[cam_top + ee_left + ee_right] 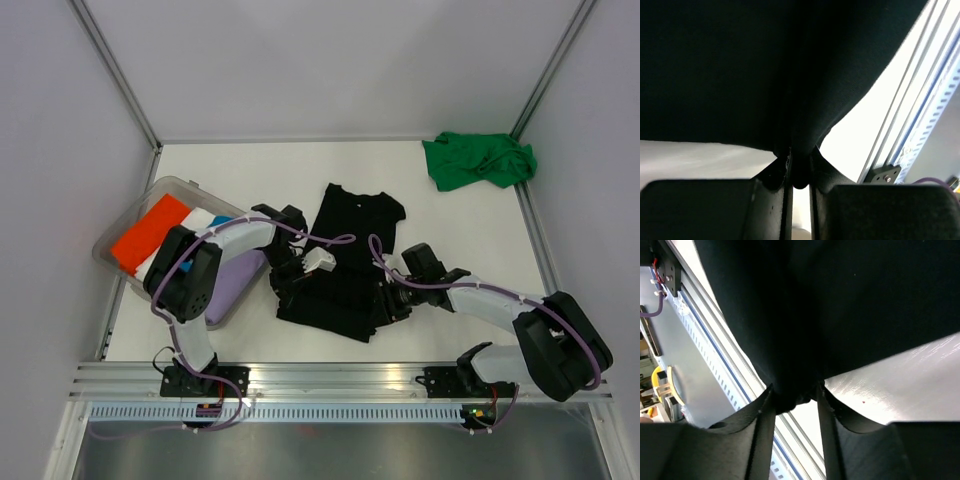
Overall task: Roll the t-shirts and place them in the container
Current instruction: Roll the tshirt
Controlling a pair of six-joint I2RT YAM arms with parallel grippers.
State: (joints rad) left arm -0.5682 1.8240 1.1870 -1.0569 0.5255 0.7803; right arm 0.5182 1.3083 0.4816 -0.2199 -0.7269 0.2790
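A black t-shirt [350, 225] lies in the middle of the table, its near hem bunched and lifted. My left gripper [287, 288] is at its near left corner and my right gripper [392, 302] at its near right corner. In the left wrist view the left gripper [800, 159] is shut on a fold of the black cloth [740, 65], which hangs above it. In the right wrist view the right gripper [795, 391] is partly open, with the black cloth [840, 300] between its fingers. A bright green t-shirt [478, 160] lies crumpled at the far right corner.
A clear plastic tub [112, 236] stands at the left, holding orange [150, 232], white, blue and lilac [238, 280] cloths. An aluminium rail [340, 375] runs along the near edge. Grey walls with metal posts enclose the table.
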